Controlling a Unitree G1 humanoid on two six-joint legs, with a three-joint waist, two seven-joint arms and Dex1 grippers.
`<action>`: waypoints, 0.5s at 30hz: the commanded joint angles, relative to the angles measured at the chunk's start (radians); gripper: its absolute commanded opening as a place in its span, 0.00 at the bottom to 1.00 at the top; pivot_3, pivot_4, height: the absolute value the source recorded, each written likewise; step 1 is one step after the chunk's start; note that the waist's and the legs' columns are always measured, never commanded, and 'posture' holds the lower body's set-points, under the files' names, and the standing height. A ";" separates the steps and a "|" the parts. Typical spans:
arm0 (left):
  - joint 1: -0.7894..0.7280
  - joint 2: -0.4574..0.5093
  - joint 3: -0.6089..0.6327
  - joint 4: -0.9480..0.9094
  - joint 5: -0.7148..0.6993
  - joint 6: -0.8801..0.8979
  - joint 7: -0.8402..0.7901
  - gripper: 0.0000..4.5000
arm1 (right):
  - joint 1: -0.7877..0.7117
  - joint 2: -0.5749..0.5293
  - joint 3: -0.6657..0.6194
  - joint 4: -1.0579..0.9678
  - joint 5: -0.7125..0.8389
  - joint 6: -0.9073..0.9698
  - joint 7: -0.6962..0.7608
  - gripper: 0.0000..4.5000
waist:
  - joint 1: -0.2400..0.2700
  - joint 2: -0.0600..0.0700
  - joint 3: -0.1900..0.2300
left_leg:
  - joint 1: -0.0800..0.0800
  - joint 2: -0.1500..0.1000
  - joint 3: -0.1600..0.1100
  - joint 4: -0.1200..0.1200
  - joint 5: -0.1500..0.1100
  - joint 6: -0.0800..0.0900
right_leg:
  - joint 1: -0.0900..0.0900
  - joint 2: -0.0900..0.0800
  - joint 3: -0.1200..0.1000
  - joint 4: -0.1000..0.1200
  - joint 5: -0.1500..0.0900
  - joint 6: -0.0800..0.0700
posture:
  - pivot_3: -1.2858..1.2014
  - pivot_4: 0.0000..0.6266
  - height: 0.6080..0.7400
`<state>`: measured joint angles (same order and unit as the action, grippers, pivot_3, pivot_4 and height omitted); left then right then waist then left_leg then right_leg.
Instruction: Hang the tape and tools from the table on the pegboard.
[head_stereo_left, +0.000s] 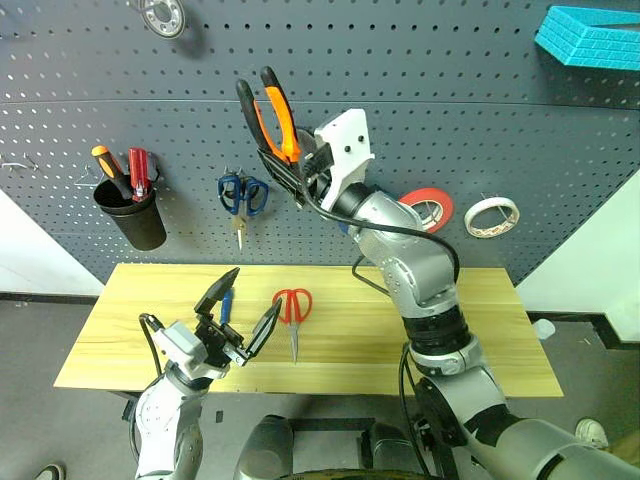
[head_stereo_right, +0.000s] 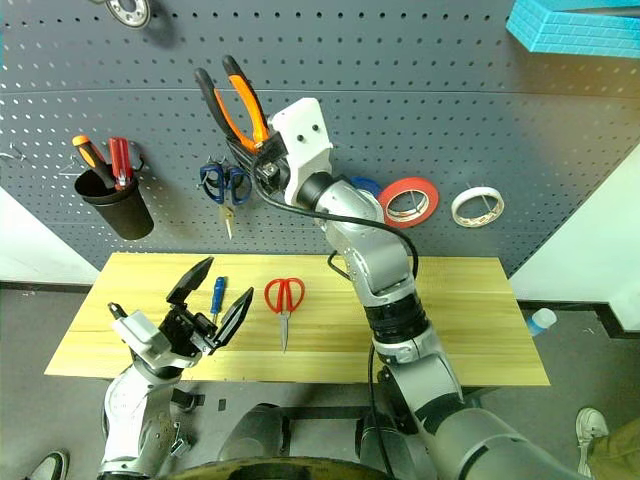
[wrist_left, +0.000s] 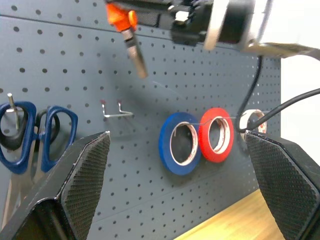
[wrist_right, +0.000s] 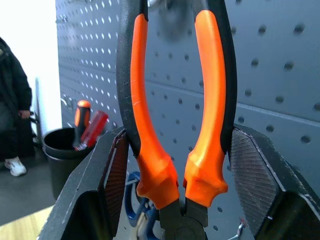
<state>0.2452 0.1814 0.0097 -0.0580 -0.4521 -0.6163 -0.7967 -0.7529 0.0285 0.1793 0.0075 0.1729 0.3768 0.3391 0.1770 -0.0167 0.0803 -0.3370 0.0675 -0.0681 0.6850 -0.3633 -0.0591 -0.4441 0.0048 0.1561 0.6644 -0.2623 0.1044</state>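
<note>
Orange-and-black pliers (head_stereo_left: 268, 112) are sitting clamped in the right pincer (head_stereo_left: 290, 165), which is closing on them near the head, handles pointing up against the dark grey pegboard (head_stereo_left: 420, 90). The left pincer (head_stereo_left: 238, 305) is standing wide open and holding nothing, hovering well above the near left part of the light wooden table (head_stereo_left: 480, 340). Just beyond its fingers the slim blue-handled screwdriver (head_stereo_left: 226, 304) is lying on the table, with the red-handled scissors (head_stereo_left: 293, 312) beside it, towards the right. The whitish tape roll (head_stereo_left: 491, 216) is hanging on the pegboard, to the right of the red roll (head_stereo_left: 428, 208), well apart from both pincers.
</note>
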 joint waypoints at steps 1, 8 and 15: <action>0.013 0.000 -0.015 -0.062 -0.004 -0.006 0.009 1.00 | -0.077 0.035 -0.007 0.070 -0.019 -0.097 -0.009 0.58 | -0.001 0.000 0.000 | 0.000 0.000 0.000 0.000 0.000 0.000 | 0.000 0.000 0.000 0.000 0.000 0.000 | 0.66 0.08 0.60; 0.025 -0.005 -0.022 -0.082 0.001 -0.011 0.030 1.00 | -0.156 0.073 -0.023 0.238 -0.040 -0.192 -0.021 0.58 | -0.001 0.001 0.001 | 0.000 0.000 0.000 0.000 0.000 0.000 | -0.001 0.000 0.000 0.000 0.000 0.000 | 0.67 0.10 0.60; 0.053 -0.024 -0.031 -0.101 0.022 -0.045 0.054 1.00 | -0.232 0.091 -0.049 0.382 -0.046 -0.269 -0.038 0.58 | -0.001 0.005 0.005 | -0.001 0.000 0.000 0.000 0.000 0.000 | -0.001 0.000 0.000 0.000 -0.001 0.000 | 0.68 0.13 0.60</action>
<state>0.2950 0.1568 -0.0175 -0.1178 -0.4381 -0.6357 -0.7505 -0.9351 0.1061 0.1536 0.3969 0.1282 0.1569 0.3107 0.1759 -0.0120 0.0856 -0.3377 0.0677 -0.0686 0.6845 -0.3634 -0.0590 -0.4450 0.0051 0.1560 0.6642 -0.2631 0.1043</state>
